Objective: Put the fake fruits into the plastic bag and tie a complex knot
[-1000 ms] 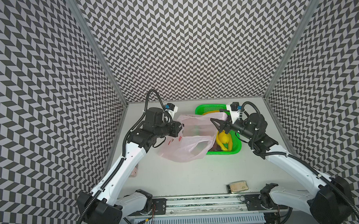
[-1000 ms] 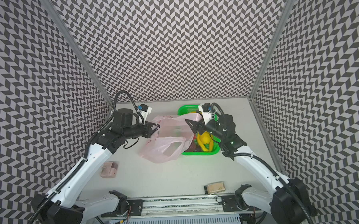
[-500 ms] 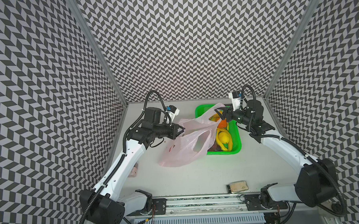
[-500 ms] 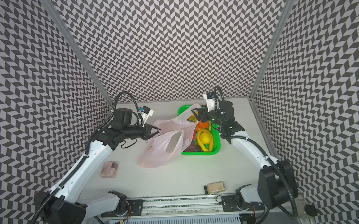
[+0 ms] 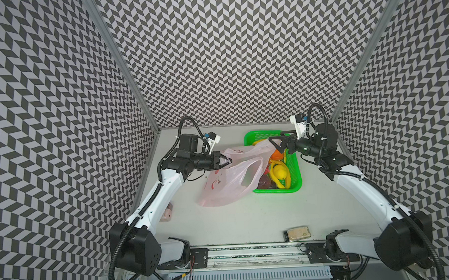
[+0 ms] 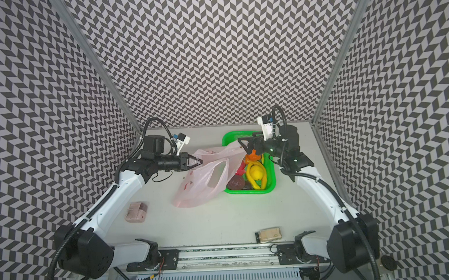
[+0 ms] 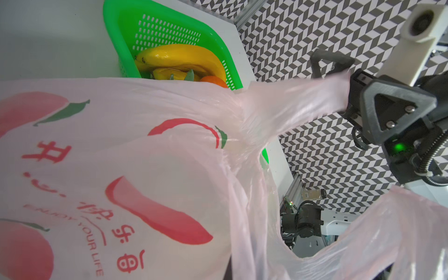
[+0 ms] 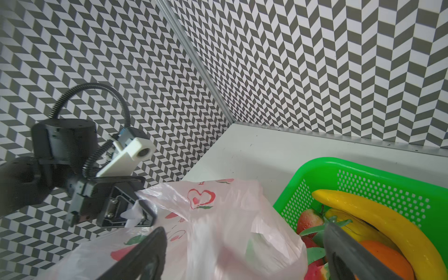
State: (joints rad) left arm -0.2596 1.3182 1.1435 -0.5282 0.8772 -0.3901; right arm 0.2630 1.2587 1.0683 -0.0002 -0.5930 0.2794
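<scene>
Right wrist view: left gripper [image 8: 139, 214] clenched the plastic bag [image 8: 218, 213]; right gripper [image 8: 242, 254] stood released. We judged the unheld handle [image 7: 291, 101], perhaps snagged, could collapse toward the basket [image 8: 339, 162], 3 o'clock.

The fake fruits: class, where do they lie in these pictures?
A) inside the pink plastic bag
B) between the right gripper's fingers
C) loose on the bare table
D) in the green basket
D: in both top views the fake fruits sit inside the green basket, while the plastic bag beside it shows no fruit shapes through its thin film.
</scene>
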